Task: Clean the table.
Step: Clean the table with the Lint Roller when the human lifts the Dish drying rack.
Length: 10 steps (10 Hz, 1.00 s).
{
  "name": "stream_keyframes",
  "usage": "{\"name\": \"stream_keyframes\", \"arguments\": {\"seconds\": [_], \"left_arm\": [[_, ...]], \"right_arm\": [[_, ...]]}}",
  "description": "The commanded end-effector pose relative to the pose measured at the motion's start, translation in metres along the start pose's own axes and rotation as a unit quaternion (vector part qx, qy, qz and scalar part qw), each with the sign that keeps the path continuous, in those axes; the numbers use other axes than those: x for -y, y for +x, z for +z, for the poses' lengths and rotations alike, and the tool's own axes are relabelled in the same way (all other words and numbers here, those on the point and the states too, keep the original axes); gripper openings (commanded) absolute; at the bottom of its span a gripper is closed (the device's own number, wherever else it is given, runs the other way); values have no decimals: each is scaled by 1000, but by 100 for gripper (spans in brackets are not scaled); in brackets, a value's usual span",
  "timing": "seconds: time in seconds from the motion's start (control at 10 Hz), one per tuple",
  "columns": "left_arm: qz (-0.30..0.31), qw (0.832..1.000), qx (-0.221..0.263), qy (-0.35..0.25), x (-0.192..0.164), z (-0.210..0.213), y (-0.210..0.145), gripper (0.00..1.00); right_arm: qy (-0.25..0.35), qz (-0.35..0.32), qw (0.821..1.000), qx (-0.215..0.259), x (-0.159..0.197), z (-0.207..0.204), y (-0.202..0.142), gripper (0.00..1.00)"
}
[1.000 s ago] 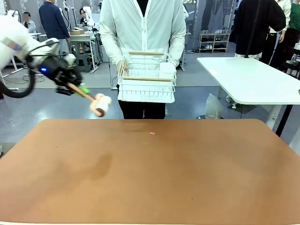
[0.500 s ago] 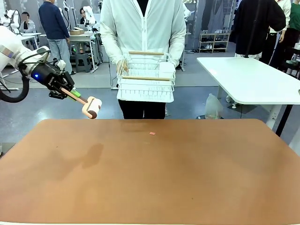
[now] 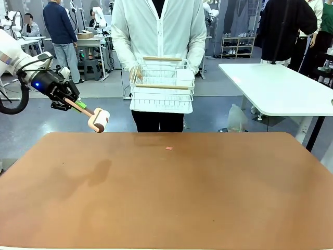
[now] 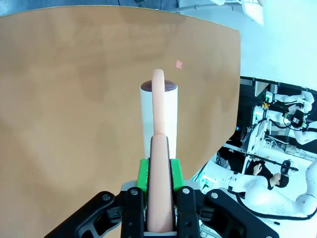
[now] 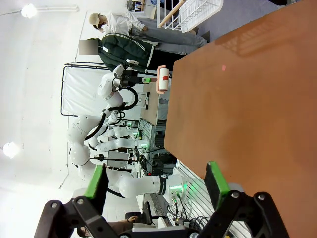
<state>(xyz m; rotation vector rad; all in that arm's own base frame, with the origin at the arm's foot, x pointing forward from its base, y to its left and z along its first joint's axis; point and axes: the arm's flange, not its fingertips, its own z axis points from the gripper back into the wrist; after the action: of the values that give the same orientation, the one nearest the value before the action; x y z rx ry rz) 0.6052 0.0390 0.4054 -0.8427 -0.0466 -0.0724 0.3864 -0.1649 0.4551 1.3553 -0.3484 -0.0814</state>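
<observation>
Up at ten o'clock in the front view, the left end effector (image 3: 74, 104) hangs in the air over the far-left part of the worktop (image 3: 166, 203). Its green pads (image 4: 142, 173) are pinched onto the peach handle of a lint roller (image 3: 99, 120). The handle slants down toward four o'clock from the fingers, and the white roll at its tip is clear of the surface. It throws a soft shadow (image 3: 101, 169) on the reddish-brown top at about six o'clock from the roll. In the left wrist view the handle runs straight up toward twelve o'clock between the closed fingers, with the roll lying lengthwise under its curved neck.

A small pink scrap (image 3: 168, 148) lies on the worktop near its far edge, at roughly twelve o'clock of the top. In the left wrist view it sits at about one o'clock from the roller's tip, near it but apart.

Across the far edge, at twelve o'clock, a person (image 3: 156, 31) in a white jacket stands holding a white wire basket (image 3: 162, 88) with wooden handles at waist height. A white worktop (image 3: 276, 86) stands at two o'clock.

In the right wrist view the right end effector (image 5: 156, 171) has its fingers spread wide with nothing between them, and the brown top lies beyond it.
</observation>
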Motion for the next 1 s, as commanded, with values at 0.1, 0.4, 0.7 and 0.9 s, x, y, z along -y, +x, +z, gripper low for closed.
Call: {"name": "stream_keyframes", "arguments": {"seconds": [0.1, 0.4, 0.7, 0.9], "left_arm": [[-2, 1000, -3, 3, 1, 3, -3, 21], [7, 1000, -12, 6, -6, -23, 29, 21], [22, 999, -7, 25, -24, -64, 60, 21], [15, 1000, -2, 26, -28, -79, 65, 21]], "right_arm": [[7, 1, 1000, 3, -5, 0, 1, 100], [7, 1, 1000, 3, -5, 0, 1, 100], [7, 1, 1000, 3, -5, 0, 1, 100], [7, 1, 1000, 3, -5, 0, 1, 100]]}}
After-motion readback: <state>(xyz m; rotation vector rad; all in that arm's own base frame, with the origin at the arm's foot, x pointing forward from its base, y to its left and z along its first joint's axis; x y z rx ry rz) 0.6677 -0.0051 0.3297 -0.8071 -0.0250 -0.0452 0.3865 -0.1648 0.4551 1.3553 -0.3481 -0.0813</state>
